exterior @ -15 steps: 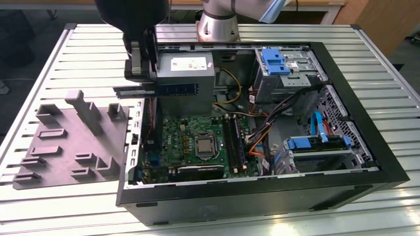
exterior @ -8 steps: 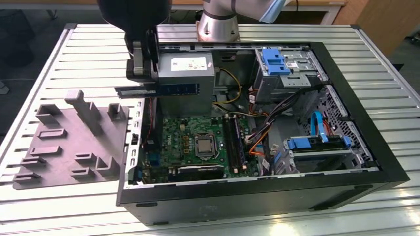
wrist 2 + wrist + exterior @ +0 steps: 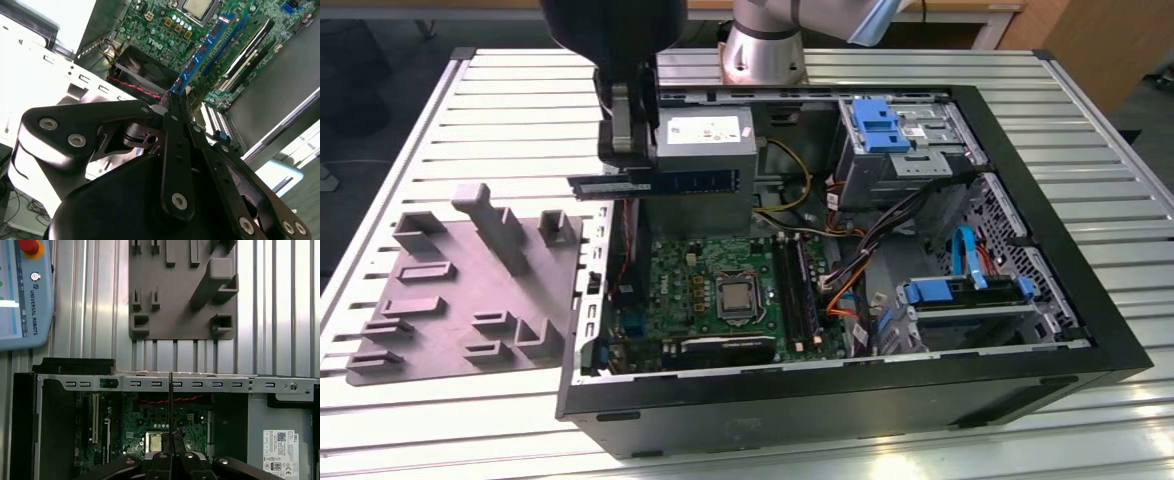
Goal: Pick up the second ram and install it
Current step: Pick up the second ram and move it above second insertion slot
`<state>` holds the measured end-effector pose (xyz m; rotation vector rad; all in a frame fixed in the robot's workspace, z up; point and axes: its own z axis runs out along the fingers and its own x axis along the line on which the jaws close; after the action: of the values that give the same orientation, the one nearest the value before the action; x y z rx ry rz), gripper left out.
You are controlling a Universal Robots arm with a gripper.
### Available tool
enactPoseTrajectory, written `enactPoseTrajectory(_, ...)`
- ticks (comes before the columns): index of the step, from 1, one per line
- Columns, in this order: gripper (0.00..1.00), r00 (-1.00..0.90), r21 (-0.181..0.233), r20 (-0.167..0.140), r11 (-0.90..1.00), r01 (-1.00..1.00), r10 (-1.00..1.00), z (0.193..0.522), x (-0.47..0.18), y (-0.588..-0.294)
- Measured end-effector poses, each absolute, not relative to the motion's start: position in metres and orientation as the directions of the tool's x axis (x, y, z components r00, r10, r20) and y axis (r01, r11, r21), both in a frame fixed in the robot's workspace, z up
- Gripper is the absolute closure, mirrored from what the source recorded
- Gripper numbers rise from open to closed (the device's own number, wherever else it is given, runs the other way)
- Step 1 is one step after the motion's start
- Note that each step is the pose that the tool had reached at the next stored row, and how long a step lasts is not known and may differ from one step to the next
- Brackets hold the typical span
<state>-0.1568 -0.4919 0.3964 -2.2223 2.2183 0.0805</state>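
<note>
Here's the open black metal computer case (image 3: pixel 854 400), lying on the slatted aluminium table (image 3: pixel 520 100). Inside it, the green motherboard (image 3: pixel 707 270) covers the floor. The grey metal power supply box (image 3: pixel 700 140) sits against the far wall, and the blue-tabbed drive cage (image 3: pixel 894 140) is toward the exterior view's right. Beside the case, on that view's left, lies the grey plastic fixture plate (image 3: pixel 454 300). Above the case, just before the power supply, the second ram (image 3: pixel 674 183), a long thin dark stick, hangs level in the black gripper (image 3: pixel 616 183).

The gripper (image 3: pixel 630 176) covers part of the second ram (image 3: pixel 694 181) in the exterior view, where the arm (image 3: pixel 767 45) runs off the top edge. The first wrist view's edge cuts the pendant (image 3: pixel 27 300).
</note>
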Motion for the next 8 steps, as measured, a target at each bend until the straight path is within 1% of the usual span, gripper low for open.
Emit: enactPoseTrajectory(8, 0.89, 0.001, 0.036, -0.037, -0.003, -0.999, -0.999, 0.3946, -0.1486, -0.4914)
